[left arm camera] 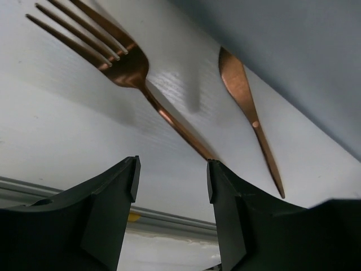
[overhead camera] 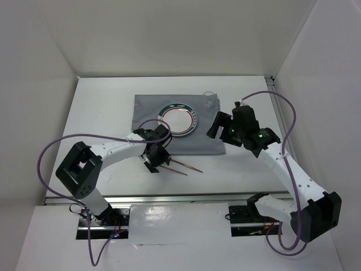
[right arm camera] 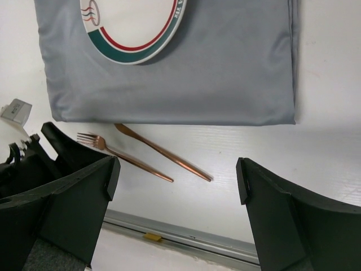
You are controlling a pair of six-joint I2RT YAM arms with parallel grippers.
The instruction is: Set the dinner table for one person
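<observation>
On the white dinner table point(overhead camera: 101, 113) lies a grey cloth point(overhead camera: 180, 138) with a green-and-red rimmed plate point(overhead camera: 178, 119) on it. A copper fork point(overhead camera: 179, 171) and knife point(overhead camera: 190, 166) lie side by side on the bare table just in front of the cloth. My left gripper point(overhead camera: 158, 162) is open and empty, low over the fork's and knife's heads; the fork point(left arm camera: 130, 68) and knife point(left arm camera: 248, 113) lie ahead of its jaws. My right gripper point(overhead camera: 217, 131) is open and empty above the cloth's right part. Its view shows the plate point(right arm camera: 135, 34), fork point(right arm camera: 124, 158) and knife point(right arm camera: 163, 152).
A clear glass point(overhead camera: 210, 100) stands at the cloth's far right corner. A metal rail point(overhead camera: 169, 197) runs along the table's near edge. White walls enclose the table on three sides. The left arm's wrist point(right arm camera: 22, 164) shows at the left of the right wrist view.
</observation>
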